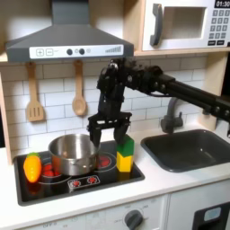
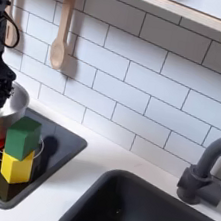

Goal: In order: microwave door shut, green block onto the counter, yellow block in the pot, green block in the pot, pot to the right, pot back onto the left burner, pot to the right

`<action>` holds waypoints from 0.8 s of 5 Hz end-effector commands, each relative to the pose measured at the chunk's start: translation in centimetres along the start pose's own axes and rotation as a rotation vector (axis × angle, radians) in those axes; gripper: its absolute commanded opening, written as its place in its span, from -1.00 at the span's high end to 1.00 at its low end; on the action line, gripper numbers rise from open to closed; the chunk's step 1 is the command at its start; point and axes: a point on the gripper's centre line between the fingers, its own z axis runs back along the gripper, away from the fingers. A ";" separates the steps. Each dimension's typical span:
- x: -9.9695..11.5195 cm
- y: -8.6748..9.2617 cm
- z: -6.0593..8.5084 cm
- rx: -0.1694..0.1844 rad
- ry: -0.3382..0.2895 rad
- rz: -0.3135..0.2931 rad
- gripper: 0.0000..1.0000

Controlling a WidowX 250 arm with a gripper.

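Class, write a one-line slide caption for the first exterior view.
Open gripper hovers between pot and green block stacked on yellow block.

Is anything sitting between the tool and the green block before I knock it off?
Nothing visible does. In the first exterior view the open tool hangs above the cooktop just to the first exterior view's left of the green block, which is stacked on the yellow block. The pot stands farther left, outside that gap.

Microwave display [image 1: 222,4] — digits, reading 01:30.
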 end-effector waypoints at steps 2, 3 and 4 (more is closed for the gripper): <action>0.9 -0.4 -2.2 -0.014 0.034 0.003 -1.00; 0.8 -0.4 -2.3 -0.016 0.035 0.008 -1.00; 0.8 -1.7 -2.1 -0.029 0.031 -0.029 -1.00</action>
